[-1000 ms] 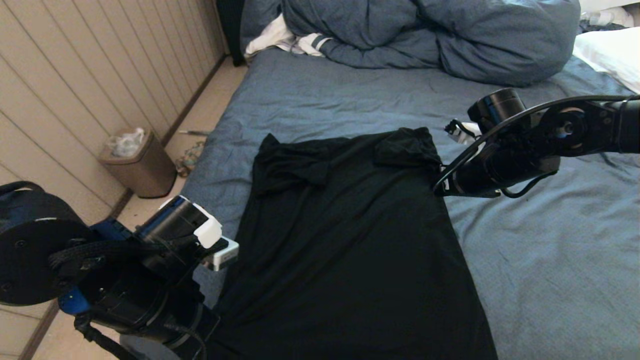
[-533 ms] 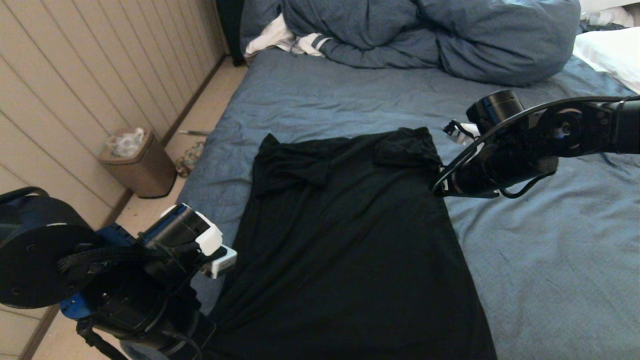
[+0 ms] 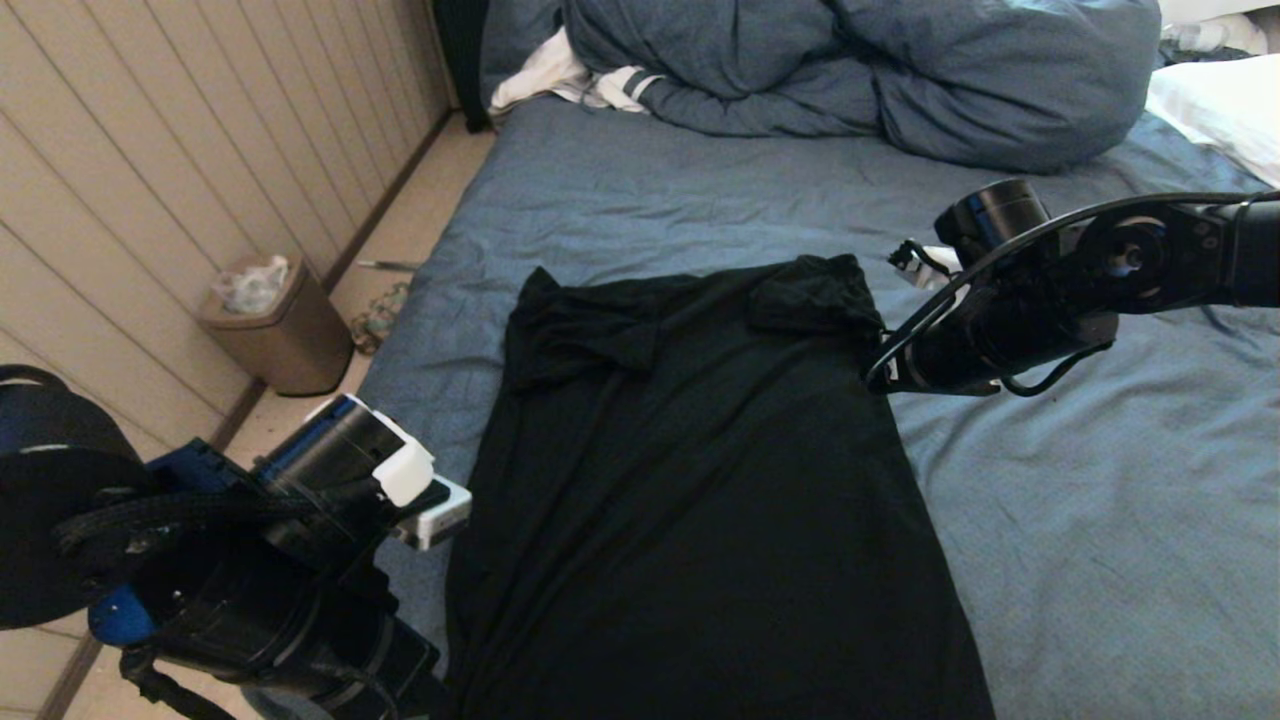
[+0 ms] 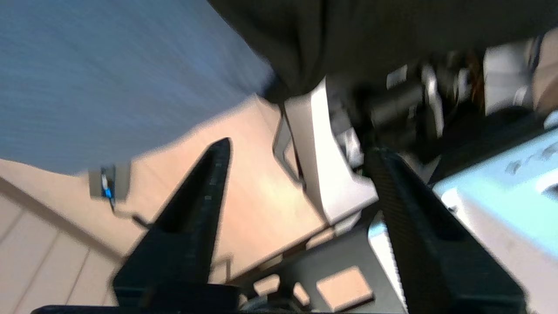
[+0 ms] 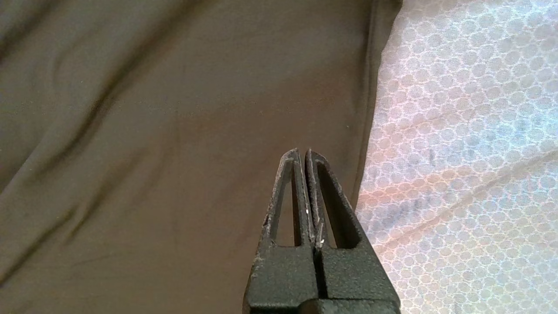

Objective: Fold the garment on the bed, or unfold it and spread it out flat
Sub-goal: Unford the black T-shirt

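The garment point(image 3: 700, 480) is a black T-shirt lying plain side up on the bed point(image 3: 650, 190), its far sleeves bunched and its near end running off the picture. My left gripper point(image 4: 301, 150) hangs open off the bed's near-left corner, over the floor, with nothing between its fingers point(image 4: 213, 170). The garment point(image 4: 348, 39) lies just beyond its tips. The left arm point(image 3: 250, 560) fills the head view's lower left. My right gripper point(image 5: 301, 152) is shut and empty, poised over the garment point(image 5: 174, 131) just inside its right edge, beside the sheet point(image 5: 457, 152). The right arm point(image 3: 1000, 330) reaches in from the right.
A bulky blue duvet point(image 3: 850, 70) lies across the far end, with a white stripe-cuffed cloth point(image 3: 570, 80) at its left and a white pillow point(image 3: 1220, 110) at the right. A brown waste bin point(image 3: 275, 330) stands on the floor by the panelled wall point(image 3: 150, 150).
The left arm has shifted slightly back and to the left. The garment's near-left edge, earlier drawn out towards that arm, has fallen back and hangs straighter. The right arm has kept still.
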